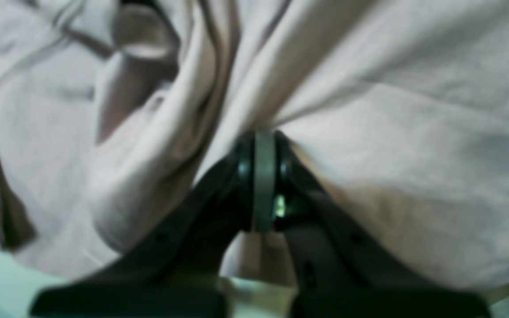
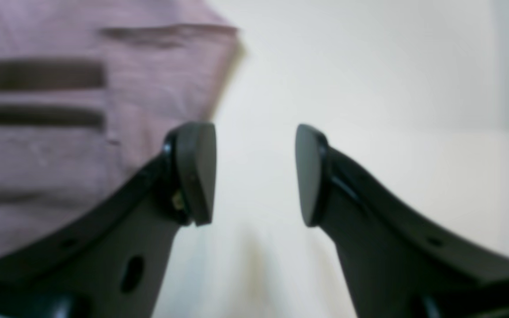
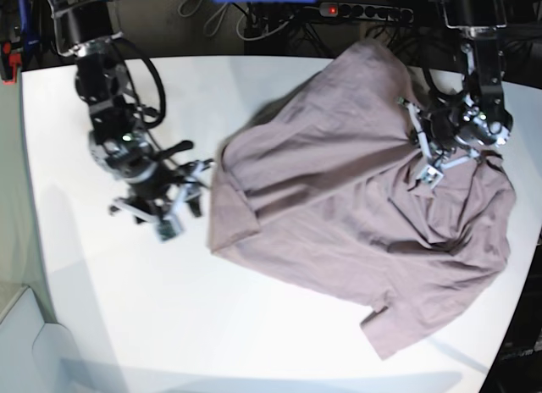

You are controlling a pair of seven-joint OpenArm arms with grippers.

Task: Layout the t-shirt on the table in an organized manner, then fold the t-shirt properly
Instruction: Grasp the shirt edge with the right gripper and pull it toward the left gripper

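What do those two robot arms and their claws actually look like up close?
Both arms are black and silver metal with looping black cables. The right claw has two curved matte black fingers ending in flat, rounded grey pads, with small holes along the fingers. The left claw looks the same: black fingers, grey pads.

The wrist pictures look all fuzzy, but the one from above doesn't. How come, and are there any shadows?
In the left wrist view the t-shirt fills the frame and looks soft and blurry, with dark shadows in its folds. In the right wrist view the right gripper fingers and the table are blurred too. The base view is sharper, with faint shadows on the table near its bottom edge.
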